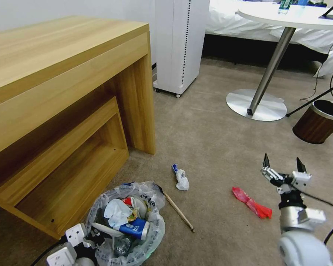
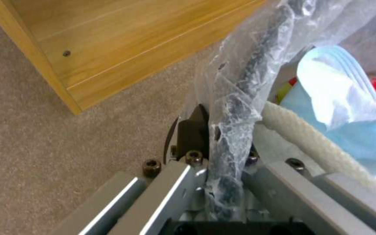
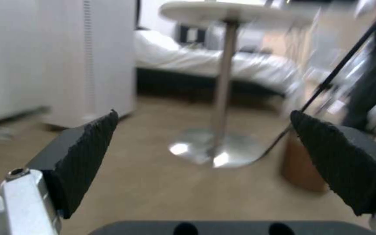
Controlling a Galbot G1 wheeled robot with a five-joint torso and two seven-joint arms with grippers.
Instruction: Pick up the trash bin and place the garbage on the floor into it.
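The trash bin (image 1: 127,255) with its whitish bag liner sits low at the front left, beside the desk. It holds a blue-white can or cup, a red cup (image 1: 128,201), tissue (image 1: 116,212) and a white slipper (image 1: 105,229). My left gripper (image 1: 94,236) is shut on the bin's rim (image 2: 244,81), pinching rim and liner between its fingers (image 2: 192,127). Garbage lies on the carpet: a white tissue wad (image 1: 181,180), a wooden stick (image 1: 178,211) and a red wrapper (image 1: 252,202). My right gripper (image 1: 283,164) (image 3: 203,117) hovers open just right of the red wrapper, holding nothing.
A wooden desk (image 1: 63,92) with a lower shelf stands on the left, close to the bin. A white appliance on wheels (image 1: 179,44), a round table's chrome base (image 1: 256,104), a brown wood-grain bin (image 1: 318,122) and cables lie farther back. Carpet between them is open.
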